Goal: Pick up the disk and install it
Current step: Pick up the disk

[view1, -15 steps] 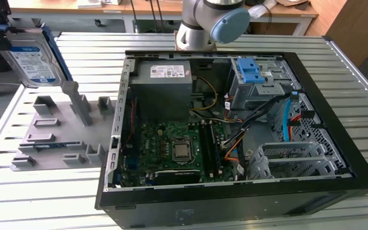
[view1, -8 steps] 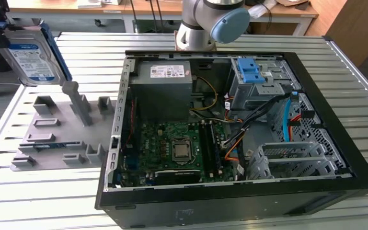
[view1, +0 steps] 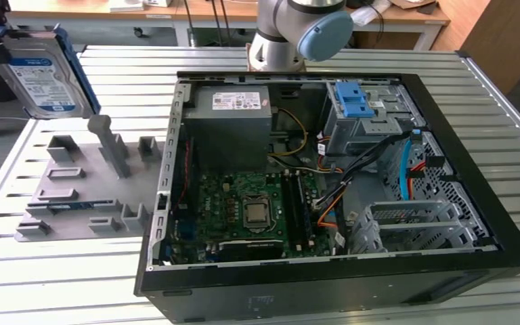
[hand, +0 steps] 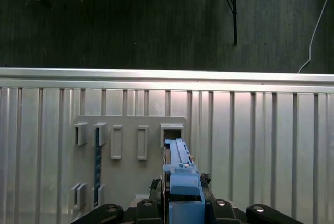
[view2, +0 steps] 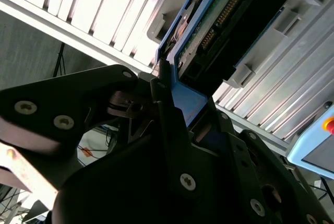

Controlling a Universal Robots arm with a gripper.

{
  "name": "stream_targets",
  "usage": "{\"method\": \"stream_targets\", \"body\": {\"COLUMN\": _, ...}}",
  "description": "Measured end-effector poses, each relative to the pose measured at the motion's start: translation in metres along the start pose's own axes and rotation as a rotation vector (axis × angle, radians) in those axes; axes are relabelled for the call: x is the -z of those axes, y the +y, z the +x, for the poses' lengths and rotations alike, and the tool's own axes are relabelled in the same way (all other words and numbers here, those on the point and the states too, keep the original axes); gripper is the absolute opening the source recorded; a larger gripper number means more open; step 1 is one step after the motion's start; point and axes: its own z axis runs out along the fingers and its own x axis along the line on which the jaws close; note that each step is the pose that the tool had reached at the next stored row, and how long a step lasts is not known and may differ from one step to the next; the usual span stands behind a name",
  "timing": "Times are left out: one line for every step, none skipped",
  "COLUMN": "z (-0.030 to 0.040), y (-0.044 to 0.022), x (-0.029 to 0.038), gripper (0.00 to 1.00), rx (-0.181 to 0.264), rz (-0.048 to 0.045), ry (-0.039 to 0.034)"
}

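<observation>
Aluminium slats of the table (view1: 61, 284) ran right across the exterior view, and on them, filling the middle and right of the frame, lay the black computer case (view1: 490, 223) on its side with its panel off. Left of the case sat the grey fixture plate (view1: 70, 196), its slots and posts standing up. At top centre rose the arm (view1: 287, 34), its base behind the case. Inside the case, the grey power supply (view1: 228, 128) sat toward the upper left, the green motherboard (view1: 251, 210) below it, and the drive cage (view1: 368, 118) with its blue latch toward the upper right. And up in the upper left corner of the exterior view hung the disk (view1: 43, 74), label facing the camera, slightly tilted, lifted above the table and well apart from the case. In both wrist views the gripper (view2: 182, 106) was clamped on the disk's blue bracket, black fingers (view2: 163, 96) pressed against its sides.
</observation>
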Motion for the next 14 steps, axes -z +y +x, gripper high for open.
{"method": "stream_targets", "body": {"z": 0.0, "y": 0.0, "x": 0.0008, "gripper": 0.36, "rx": 0.0, "rz": 0.0, "ry": 0.0}}
{"method": "stream_targets", "body": {"z": 0.0, "y": 0.0, "x": 0.0016, "gripper": 0.36, "rx": 0.0, "rz": 0.0, "ry": 0.0}}
{"method": "stream_targets", "body": {"z": 0.0, "y": 0.0, "x": 0.0023, "gripper": 0.36, "rx": 0.0, "rz": 0.0, "ry": 0.0}}
{"method": "stream_targets", "body": {"z": 0.0, "y": 0.0, "x": 0.0032, "gripper": 0.36, "rx": 0.0, "rz": 0.0, "ry": 0.0}}
{"method": "stream_targets", "body": {"z": 0.0, "y": 0.0, "x": 0.0039, "gripper": 0.36, "rx": 0.0, "rz": 0.0, "ry": 0.0}}
{"method": "stream_targets", "body": {"z": 0.0, "y": 0.0, "x": 0.0047, "gripper": 0.36, "rx": 0.0, "rz": -0.0001, "ry": 0.0}}
{"method": "stream_targets", "body": {"z": 0.0, "y": 0.0, "x": 0.0054, "gripper": 0.36, "rx": 0.0, "rz": -0.0001, "ry": 0.0}}
{"method": "stream_targets", "body": {"z": 0.0, "y": 0.0001, "x": 0.006, "gripper": 0.36, "rx": 0.0, "rz": 0.0, "ry": 0.0}}
{"method": "stream_targets", "body": {"z": 0.0, "y": 0.0, "x": 0.0066, "gripper": 0.36, "rx": 0.0, "rz": 0.0, "ry": 0.0}}
{"method": "stream_targets", "body": {"z": 0.0, "y": 0.0, "x": 0.0073, "gripper": 0.36, "rx": 0.0, "rz": 0.0, "ry": 0.0}}
{"method": "stream_targets", "body": {"z": 0.0, "y": 0.0001, "x": 0.008, "gripper": 0.36, "rx": 0.0, "rz": 0.0, "ry": 0.0}}
{"method": "stream_targets", "body": {"z": 0.0, "y": 0.0001, "x": 0.0086, "gripper": 0.36, "rx": 0.0, "rz": 0.0, "ry": 0.0}}
{"method": "stream_targets", "body": {"z": 0.0, "y": 0.0001, "x": 0.0092, "gripper": 0.36, "rx": 0.0, "rz": 0.0001, "ry": 0.0}}
{"method": "stream_targets", "body": {"z": 0.0, "y": 0.0001, "x": 0.0099, "gripper": 0.36, "rx": 0.0, "rz": 0.0, "ry": 0.0}}
